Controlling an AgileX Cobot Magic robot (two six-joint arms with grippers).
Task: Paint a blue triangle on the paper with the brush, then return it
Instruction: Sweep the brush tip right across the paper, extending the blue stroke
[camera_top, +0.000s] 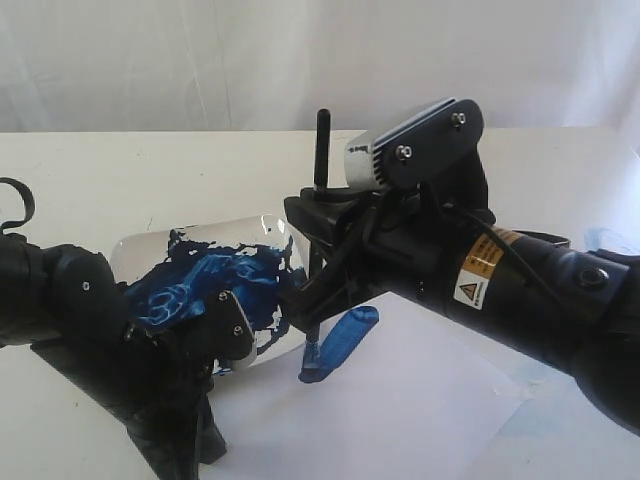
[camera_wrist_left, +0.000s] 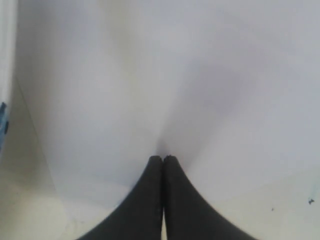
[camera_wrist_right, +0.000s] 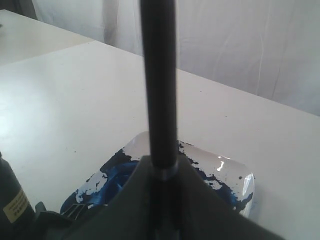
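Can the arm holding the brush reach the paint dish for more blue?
Probably yes. The right gripper holds the brush upright with its tip down at the paper, right beside the dish. Nothing seems to stand between; the left arm is at the dish's other side.

**A robot test bench, not anybody's home**

I work at a staged bench in what looks like a lab. A plain cream table (camera_top: 120, 170) fills the space. A white curtain (camera_top: 200, 60) hangs in folds right behind it, hiding whatever lies beyond. My left arm (camera_top: 60, 290) and my right arm (camera_top: 560, 300), both black, reach over the tabletop. The right one carries a yellow warning label (camera_top: 470, 285) and a boxed camera (camera_top: 420, 145). The only props are a paint-smeared dish (camera_wrist_right: 240, 180), a white sheet (camera_top: 400, 400) and the brush in my right gripper.
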